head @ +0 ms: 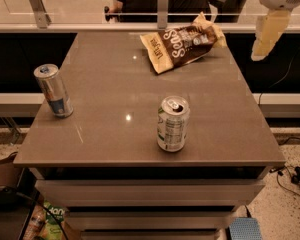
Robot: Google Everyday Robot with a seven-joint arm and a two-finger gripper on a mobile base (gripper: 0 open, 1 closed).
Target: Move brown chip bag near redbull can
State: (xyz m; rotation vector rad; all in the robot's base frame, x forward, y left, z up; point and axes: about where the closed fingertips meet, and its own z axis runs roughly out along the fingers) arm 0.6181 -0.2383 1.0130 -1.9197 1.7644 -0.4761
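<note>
The brown chip bag (182,46) lies flat at the far edge of the table, right of centre, with a dark brown middle, white lettering and cream ends. The redbull can (54,90) stands upright near the table's left edge, slim and silver with a blue lower band. My gripper (264,41) hangs in the air beyond the table's far right corner, to the right of the bag and higher than it. It touches nothing and holds nothing that I can see.
A wider pale green-white can (172,123) stands upright near the front centre of the grey-brown table (115,139). A glass railing (160,6) runs behind the table with a person seated beyond it. Cables lie on the floor at the right.
</note>
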